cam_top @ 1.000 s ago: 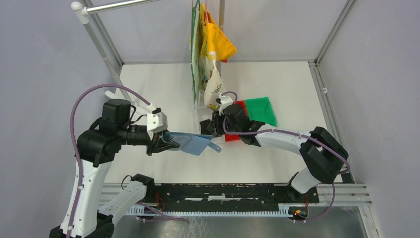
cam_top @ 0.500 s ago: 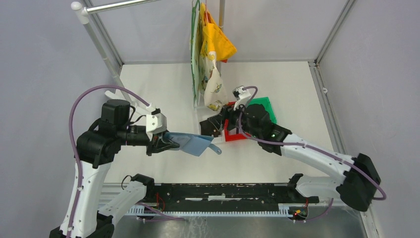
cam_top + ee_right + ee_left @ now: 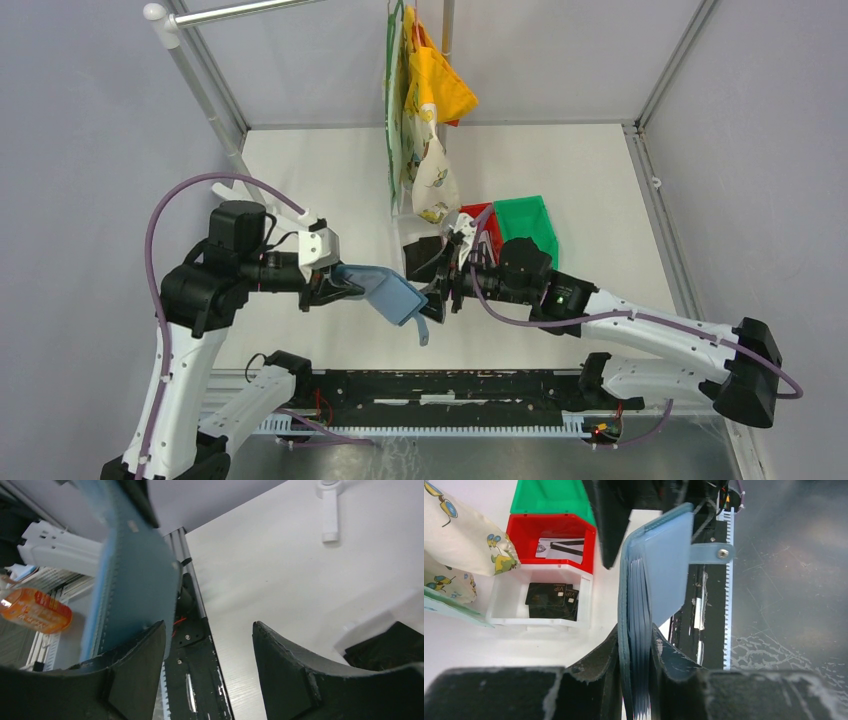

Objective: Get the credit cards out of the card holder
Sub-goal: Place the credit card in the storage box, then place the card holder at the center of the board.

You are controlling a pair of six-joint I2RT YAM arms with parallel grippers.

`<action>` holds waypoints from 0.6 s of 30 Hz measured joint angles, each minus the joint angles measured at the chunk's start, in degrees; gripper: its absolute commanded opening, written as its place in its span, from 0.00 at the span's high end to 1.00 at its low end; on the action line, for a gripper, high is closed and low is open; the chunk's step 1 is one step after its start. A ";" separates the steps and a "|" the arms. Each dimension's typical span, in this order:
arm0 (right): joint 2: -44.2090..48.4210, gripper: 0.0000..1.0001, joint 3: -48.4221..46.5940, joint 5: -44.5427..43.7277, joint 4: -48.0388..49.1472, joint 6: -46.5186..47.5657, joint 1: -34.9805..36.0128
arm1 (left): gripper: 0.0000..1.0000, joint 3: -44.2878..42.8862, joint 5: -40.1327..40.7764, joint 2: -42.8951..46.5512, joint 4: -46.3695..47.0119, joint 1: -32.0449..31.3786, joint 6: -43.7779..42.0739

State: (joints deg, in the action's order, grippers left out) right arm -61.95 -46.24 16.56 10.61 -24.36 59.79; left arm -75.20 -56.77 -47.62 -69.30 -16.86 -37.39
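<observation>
My left gripper [image 3: 335, 287] [image 3: 635, 630] is shut on the spine end of the teal-blue card holder [image 3: 390, 292] [image 3: 659, 570], held in the air with its snap tab [image 3: 711, 553] hanging toward the near edge. Its inner sleeves show edge-on; I cannot tell whether cards sit in them. My right gripper [image 3: 442, 290] [image 3: 209, 630] stands open at the holder's free end, with the holder [image 3: 135, 580] beside its left finger [image 3: 145, 655] and nothing between the jaws. Black credit cards [image 3: 549, 600] lie in the white bin [image 3: 509, 615]. A pale card [image 3: 561, 547] lies in the red bin [image 3: 524, 530].
A green bin [image 3: 525, 222] [image 3: 549, 497] stands to the right of the red bin [image 3: 482, 214]. Printed and yellow cloth bags [image 3: 425, 110] hang from the top rail just behind the bins. A black rail [image 3: 450, 385] runs along the near table edge.
My right arm has swung from the bins to the holder's free end, its jaws now open. The holder has tilted, its tab now pointing down toward the near edge.
</observation>
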 measured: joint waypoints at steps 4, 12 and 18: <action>0.00 0.27 -0.02 -0.35 0.76 1.73 4.33 | 0.93 0.83 0.22 -0.22 0.59 -0.02 -0.02; -5.22 0.22 -6.54 -6.62 1.29 5.92 10.40 | 0.93 2.49 -0.98 -1.84 1.20 -0.04 0.02; -7.98 0.24 -10.88 -11.19 0.94 8.46 11.54 | 0.93 2.54 -5.14 -2.67 -0.48 -0.02 -0.22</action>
State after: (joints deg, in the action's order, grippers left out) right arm -69.93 -57.12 5.37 11.55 -15.90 71.33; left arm -72.66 -61.91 -50.28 -69.78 -16.88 -37.60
